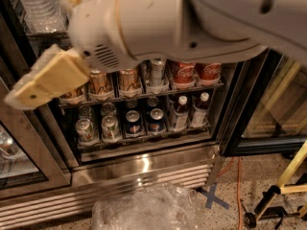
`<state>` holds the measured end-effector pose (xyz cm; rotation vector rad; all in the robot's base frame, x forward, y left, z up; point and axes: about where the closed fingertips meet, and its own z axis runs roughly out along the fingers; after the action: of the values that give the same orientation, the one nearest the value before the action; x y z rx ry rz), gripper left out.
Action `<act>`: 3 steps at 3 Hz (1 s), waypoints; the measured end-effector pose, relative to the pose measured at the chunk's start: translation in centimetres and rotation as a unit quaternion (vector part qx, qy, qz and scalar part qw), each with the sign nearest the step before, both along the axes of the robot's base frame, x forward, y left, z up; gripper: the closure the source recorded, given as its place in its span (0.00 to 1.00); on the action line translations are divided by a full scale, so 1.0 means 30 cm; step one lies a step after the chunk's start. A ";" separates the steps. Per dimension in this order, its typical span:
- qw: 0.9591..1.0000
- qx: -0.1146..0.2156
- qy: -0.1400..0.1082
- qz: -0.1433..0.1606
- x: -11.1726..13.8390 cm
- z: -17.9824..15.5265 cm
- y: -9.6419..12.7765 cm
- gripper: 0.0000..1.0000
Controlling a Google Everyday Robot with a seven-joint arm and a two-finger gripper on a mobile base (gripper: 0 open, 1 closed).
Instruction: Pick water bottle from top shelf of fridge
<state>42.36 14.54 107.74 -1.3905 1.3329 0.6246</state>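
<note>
Camera view puts the gripper [33, 90], its state unclear, at the left edge below the water bottle [41, 8], so rising could strike the top shelf [41, 34].

The water bottles [41, 6] are cut off by the top edge, caps unseen. Most of the top shelf [38, 33] is hidden behind the arm [192, 18], excl. a short bit at left. The gripper [33, 90], at left in front of the can rack [144, 94], is blurred, and cans behind it are partly covered. Labels on lower cans [132, 121] can't be read. The fridge [232, 128] is cut off at top & left.
</note>
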 end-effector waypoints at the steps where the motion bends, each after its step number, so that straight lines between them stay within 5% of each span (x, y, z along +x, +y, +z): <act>1: 0.998 0.043 0.031 0.028 -0.091 -0.055 0.175 0.00; 2: 0.994 0.079 0.071 0.029 -0.179 -0.140 0.299 0.00; 3: 0.992 0.096 0.077 -0.004 -0.240 -0.200 0.358 0.00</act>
<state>35.14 25.27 101.74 -1.1995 1.3604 0.8463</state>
